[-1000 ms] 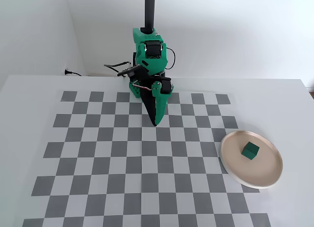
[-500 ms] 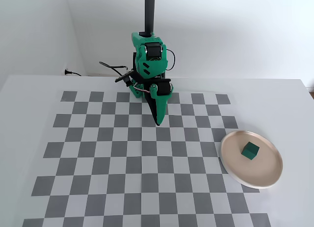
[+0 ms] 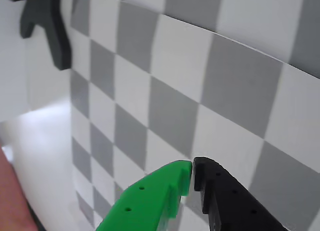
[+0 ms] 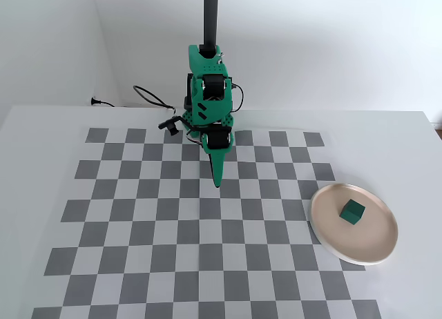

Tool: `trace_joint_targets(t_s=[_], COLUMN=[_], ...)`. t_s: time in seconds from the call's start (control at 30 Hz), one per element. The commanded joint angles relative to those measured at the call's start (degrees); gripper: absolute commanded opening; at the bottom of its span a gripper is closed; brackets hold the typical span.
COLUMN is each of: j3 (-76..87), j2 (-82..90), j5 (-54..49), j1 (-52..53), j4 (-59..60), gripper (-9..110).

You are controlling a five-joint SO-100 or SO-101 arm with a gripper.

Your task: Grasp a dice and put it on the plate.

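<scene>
Resting cube dice [image 4: 353, 211] on round plate [image 4: 324, 229]

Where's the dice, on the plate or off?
On. The dice sits inside the plate; the tool is shut, empty, over the checkerboard.

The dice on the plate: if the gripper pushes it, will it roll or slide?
The dice is a flat-faced cube, so it would probably slide, not roll. The plate looks smooth and shallow, so a hard push might carry it over the rim. It looks rigid and likely light.
</scene>
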Motion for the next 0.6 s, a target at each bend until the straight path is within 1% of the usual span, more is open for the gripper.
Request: trace_joint_targets(t_s=[0.0,0.13,0.23,0.33,0.57], j3=[-0.97,-1.23,-1.23,-1.23,-1.14], j2=[0.70,0.79,0.79,0.79,0.79], j5=[0.88,0.00,-0.62,0.88,1.93], j1=[3.78,8.44,7.47,6.15,6.50], j4=[2.64,3.52,3.52,2.99,2.90], gripper=[-4,-4,-4,-4,-4])
